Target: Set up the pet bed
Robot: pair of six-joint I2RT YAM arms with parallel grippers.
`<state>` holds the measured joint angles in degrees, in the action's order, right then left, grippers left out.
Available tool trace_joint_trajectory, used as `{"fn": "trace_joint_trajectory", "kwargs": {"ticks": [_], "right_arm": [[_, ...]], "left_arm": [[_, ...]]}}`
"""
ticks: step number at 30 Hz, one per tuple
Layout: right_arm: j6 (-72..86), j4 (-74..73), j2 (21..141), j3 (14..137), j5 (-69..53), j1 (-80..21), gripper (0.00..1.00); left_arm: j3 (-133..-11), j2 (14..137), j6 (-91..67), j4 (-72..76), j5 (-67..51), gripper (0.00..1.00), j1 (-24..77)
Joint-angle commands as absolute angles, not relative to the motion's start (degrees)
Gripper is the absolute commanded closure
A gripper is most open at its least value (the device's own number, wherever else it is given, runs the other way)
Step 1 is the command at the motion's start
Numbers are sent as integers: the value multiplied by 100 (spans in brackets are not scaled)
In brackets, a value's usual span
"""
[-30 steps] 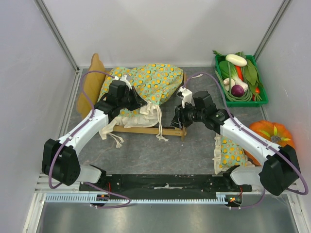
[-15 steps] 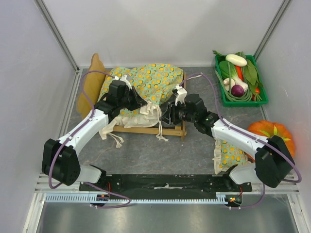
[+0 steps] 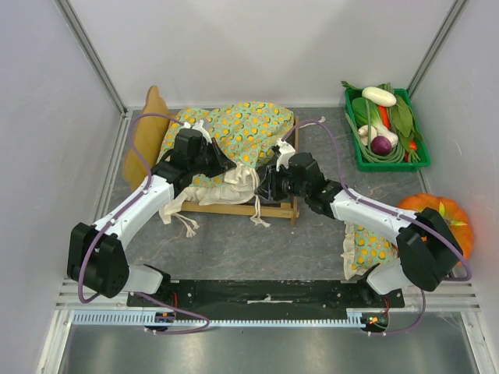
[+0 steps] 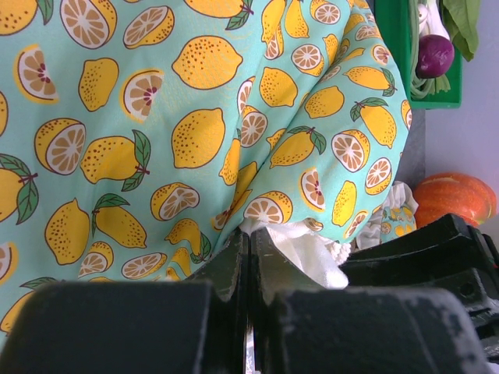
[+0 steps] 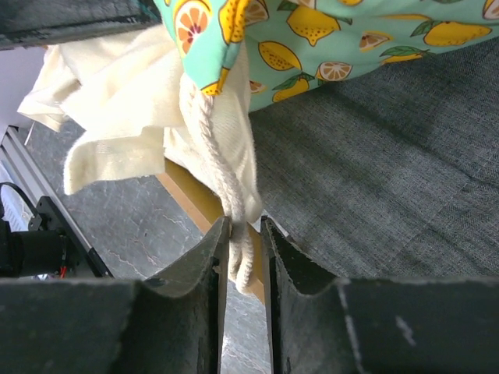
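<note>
**Grey table: bed buried under blanket**

We see the pet bed (image 3: 234, 209) far left-centre on the table (image 3: 312, 234). Its long axis runs L–R, headboard (image 3: 139, 148) at the L end, and a lemon-print blanket (image 3: 242, 128) is heaped over it.

R pincer (image 5: 243, 234) sits at the frame's near R corner, narrow, w/ the cream cord (image 5: 232, 195) between its still-closing fingers. L pincer (image 4: 248, 241) is over mid-bed, fully closed at the cream ruffle (image 4: 300, 245); whether cloth is caught we can't tell. R arm is nearer the foot end.

Pillow (image 3: 366, 245), pumpkin (image 3: 433, 214) & veg tray (image 3: 351, 132) sit well apart. We judge the blanket is the obstacle.
</note>
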<state>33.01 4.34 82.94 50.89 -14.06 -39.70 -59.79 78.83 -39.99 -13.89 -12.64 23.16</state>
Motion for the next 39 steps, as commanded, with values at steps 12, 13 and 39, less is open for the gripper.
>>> {"fn": "trace_joint_trajectory", "kwargs": {"ticks": [12,13,39], "right_arm": [[2673,-173,7743,5361,-2030,-3999,90],[2594,-306,7708,5466,-2109,-3999,89],[1405,-2197,7611,7848,-1483,-3920,100]], "left_arm": [[-6012,7778,-3762,-1187,-1310,98,2241],[-6012,7778,-3762,-1204,-1310,98,2233],[-6021,7770,-3630,-1274,-1380,98,2180]]}}
